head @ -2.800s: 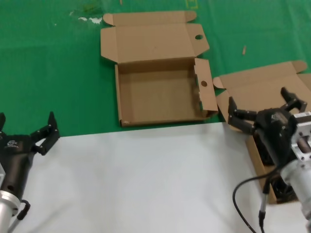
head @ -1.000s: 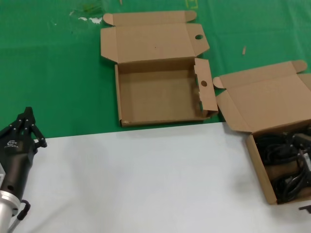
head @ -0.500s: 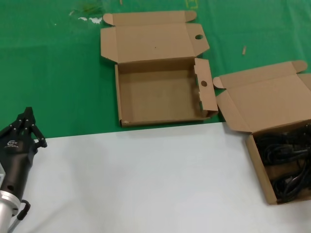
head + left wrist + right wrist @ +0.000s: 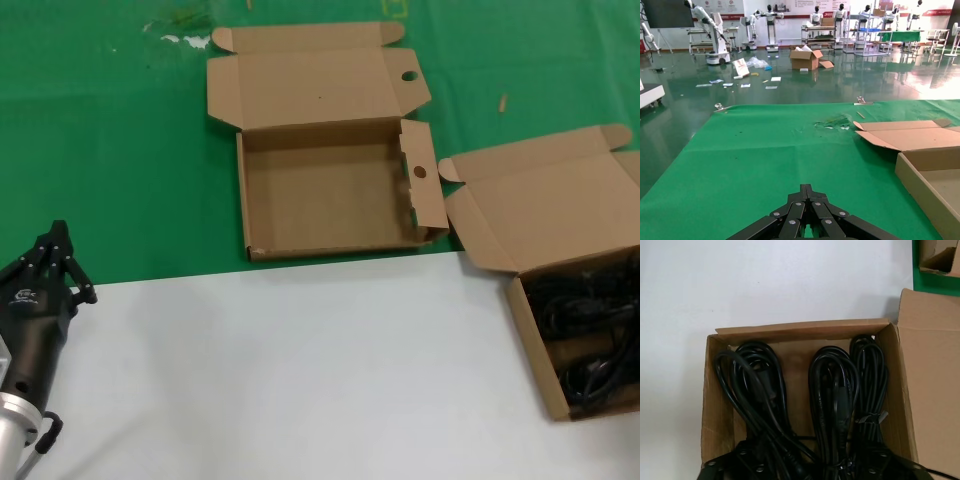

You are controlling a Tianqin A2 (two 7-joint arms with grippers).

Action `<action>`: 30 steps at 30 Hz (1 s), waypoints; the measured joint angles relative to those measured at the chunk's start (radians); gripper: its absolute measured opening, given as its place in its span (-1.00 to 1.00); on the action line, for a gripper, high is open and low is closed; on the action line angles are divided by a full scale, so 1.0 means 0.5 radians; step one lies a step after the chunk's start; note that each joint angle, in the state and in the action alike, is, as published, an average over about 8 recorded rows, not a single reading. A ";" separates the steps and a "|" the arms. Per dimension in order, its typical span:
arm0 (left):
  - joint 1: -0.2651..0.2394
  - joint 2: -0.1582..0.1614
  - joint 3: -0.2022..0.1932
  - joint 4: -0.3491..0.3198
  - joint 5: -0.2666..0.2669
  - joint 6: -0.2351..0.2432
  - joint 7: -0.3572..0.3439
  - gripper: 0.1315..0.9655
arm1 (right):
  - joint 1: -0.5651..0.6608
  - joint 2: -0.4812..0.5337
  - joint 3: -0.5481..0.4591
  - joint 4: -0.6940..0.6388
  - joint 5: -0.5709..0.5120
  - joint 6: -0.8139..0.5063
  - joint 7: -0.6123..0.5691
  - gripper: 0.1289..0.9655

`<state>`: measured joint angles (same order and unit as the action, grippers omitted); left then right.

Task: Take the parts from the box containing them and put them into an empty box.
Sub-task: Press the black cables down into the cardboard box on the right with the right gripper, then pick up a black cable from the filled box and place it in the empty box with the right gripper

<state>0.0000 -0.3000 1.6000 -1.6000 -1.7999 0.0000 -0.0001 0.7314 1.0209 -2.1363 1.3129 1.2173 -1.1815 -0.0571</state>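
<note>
Right gripper [image 4: 810, 472] dropped out of head view, now over the cords [image 4: 835, 405] in their box [image 4: 805, 332]; its jaws unclear. Left gripper [image 4: 48, 262] parked, closed, empty.

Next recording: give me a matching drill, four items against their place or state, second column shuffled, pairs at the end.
Items
1. power cords
2. holed-flap box
3. left gripper
4. plain-lidded box

Place or state
A. jaws together, at the robot's left, by the green-white border
B. coiled inside a box
C. open at the robot's right, with cables in it
D. open on the green cloth, nothing inside

Pairs: 1-B, 2-D, 3-A, 4-C
</note>
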 joint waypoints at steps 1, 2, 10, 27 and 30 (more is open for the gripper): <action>0.000 0.000 0.000 0.000 0.000 0.000 0.000 -0.98 | -0.002 -0.002 0.010 -0.004 -0.002 -0.006 -0.006 0.34; 0.000 0.000 0.000 0.000 0.000 0.000 0.000 -0.98 | -0.004 -0.002 0.018 -0.006 -0.003 -0.014 -0.009 0.29; 0.000 0.000 0.000 0.000 0.000 0.000 0.000 -0.98 | -0.045 0.017 0.086 0.031 0.004 -0.086 0.005 -0.14; 0.000 0.000 0.000 0.000 0.000 0.000 0.000 -0.98 | -0.039 -0.002 0.167 0.030 -0.016 -0.146 -0.023 -0.77; 0.000 0.000 0.000 0.000 0.000 0.000 0.000 -0.98 | -0.015 -0.002 0.176 0.067 -0.025 -0.181 0.010 -0.83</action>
<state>0.0000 -0.3000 1.6000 -1.6000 -1.7998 0.0000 -0.0002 0.7238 1.0201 -2.0482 1.3466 1.2050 -1.2719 -0.0523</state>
